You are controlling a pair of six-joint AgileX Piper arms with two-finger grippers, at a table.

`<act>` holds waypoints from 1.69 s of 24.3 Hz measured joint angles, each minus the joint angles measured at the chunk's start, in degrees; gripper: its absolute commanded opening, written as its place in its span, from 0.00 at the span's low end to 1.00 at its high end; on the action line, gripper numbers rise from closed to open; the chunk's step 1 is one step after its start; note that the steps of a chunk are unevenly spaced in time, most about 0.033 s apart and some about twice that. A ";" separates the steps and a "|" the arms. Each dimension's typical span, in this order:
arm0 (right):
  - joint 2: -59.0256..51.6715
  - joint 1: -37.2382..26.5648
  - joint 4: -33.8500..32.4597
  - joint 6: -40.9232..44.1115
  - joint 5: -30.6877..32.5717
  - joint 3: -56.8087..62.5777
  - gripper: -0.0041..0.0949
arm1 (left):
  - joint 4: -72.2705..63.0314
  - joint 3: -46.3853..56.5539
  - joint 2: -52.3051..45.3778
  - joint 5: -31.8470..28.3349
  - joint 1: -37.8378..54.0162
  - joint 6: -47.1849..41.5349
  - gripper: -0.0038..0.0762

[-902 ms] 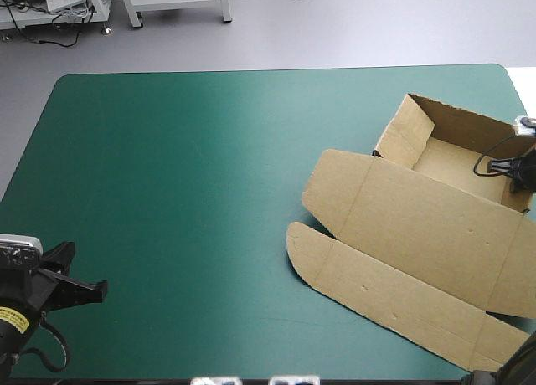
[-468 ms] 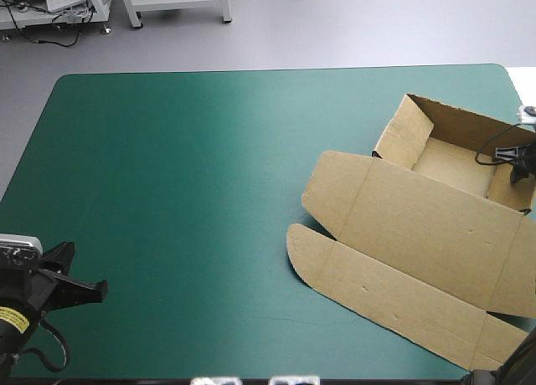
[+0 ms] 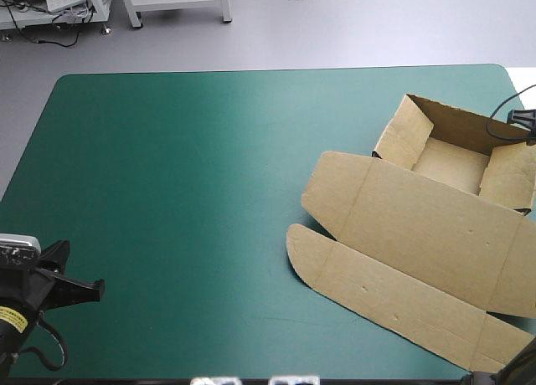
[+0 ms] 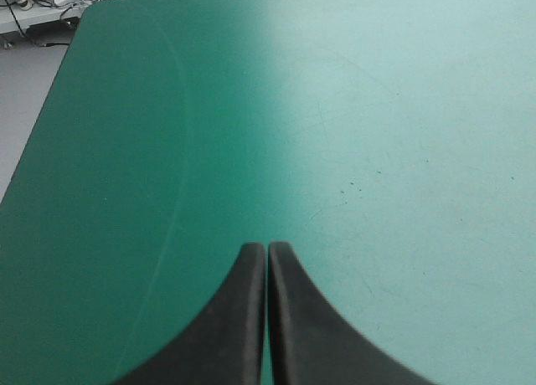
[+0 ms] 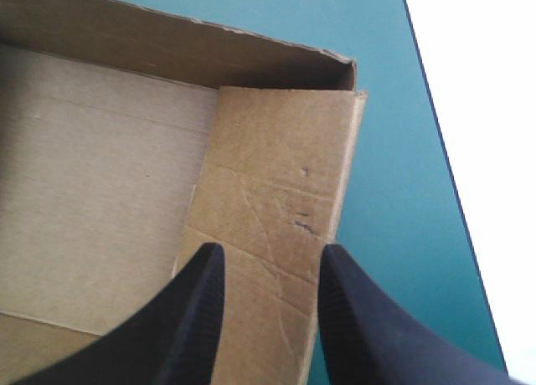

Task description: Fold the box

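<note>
Box (image 3: 419, 226) set at the counter's (image 3: 167, 192) right, its side flap (image 5: 272, 176) framed beneath the right tool (image 5: 270, 251), fingers spread; left tool (image 4: 267, 249), closed, is seen well apart

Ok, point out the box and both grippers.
box (image 3: 419, 226), high view, flat lid panel.
left gripper (image 4: 267, 249), left wrist view, where shut fingertips meet.
right gripper (image 5: 272, 251), right wrist view, midway between open fingertips.
</note>
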 measured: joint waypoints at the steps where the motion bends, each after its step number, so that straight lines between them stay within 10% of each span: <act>1: -1.02 0.00 0.75 -0.22 0.08 -0.02 0.17 | 0.08 0.00 0.00 -0.05 0.00 0.00 0.04; 5: -7.50 0.00 6.33 -2.62 0.31 -0.18 0.03 | 0.33 0.00 0.00 -1.39 0.00 0.00 0.04; 14: -32.54 0.11 12.35 -6.47 0.35 3.17 0.04 | 1.14 0.06 -0.57 -3.70 0.00 0.00 0.04; 27: -76.46 11.73 11.21 -8.94 -8.01 47.82 0.04 | -3.80 8.05 -16.52 -2.67 0.00 0.00 0.04; 41: -90.43 11.98 9.48 -5.27 -6.28 68.29 0.04 | -9.04 14.25 -22.30 1.18 0.00 4.10 0.04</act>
